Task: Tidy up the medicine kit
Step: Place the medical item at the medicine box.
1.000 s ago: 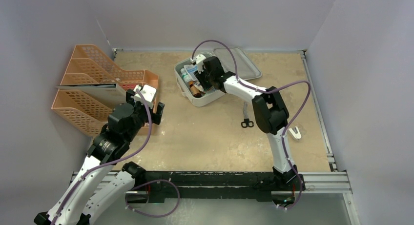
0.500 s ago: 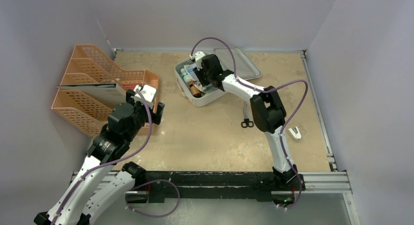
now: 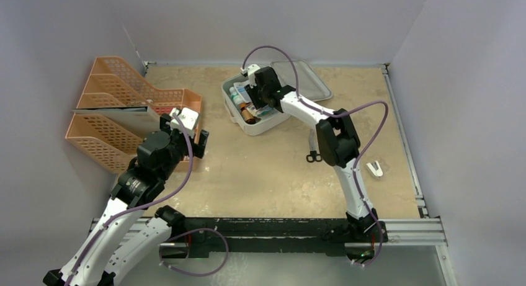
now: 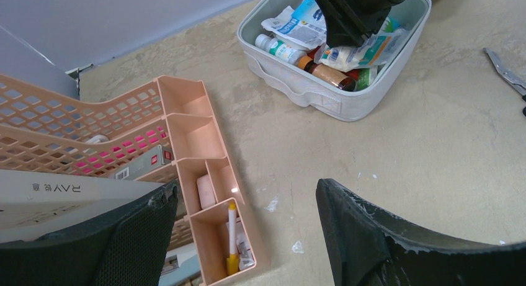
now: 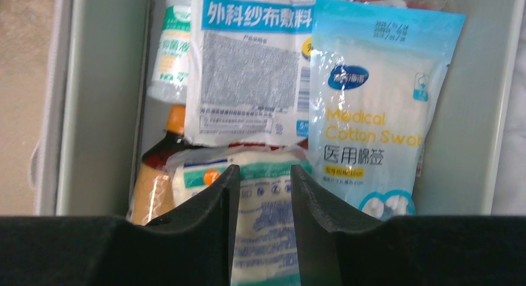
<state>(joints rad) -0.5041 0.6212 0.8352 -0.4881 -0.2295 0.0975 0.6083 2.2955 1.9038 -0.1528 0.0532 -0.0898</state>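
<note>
Grey-white medicine kit, its lid folded flat at its far right side, sits on the worktop. Orange file trays stand well to its left and scissors lie near its front right.

Inside the kit, the right end effector has its jaws narrowly apart astride a white-and-green packet; whether they pinch it cannot be told. Well left of the kit, the left end effector hangs wide open and empty.

Risks: the kit is crowded, with a brown bottle and a cotton-swab bag pressed against the packet. A lift on a partial pinch would likely drop the packet or drag its neighbours out. A downward push could wedge the fingers or shove the light kit.
</note>
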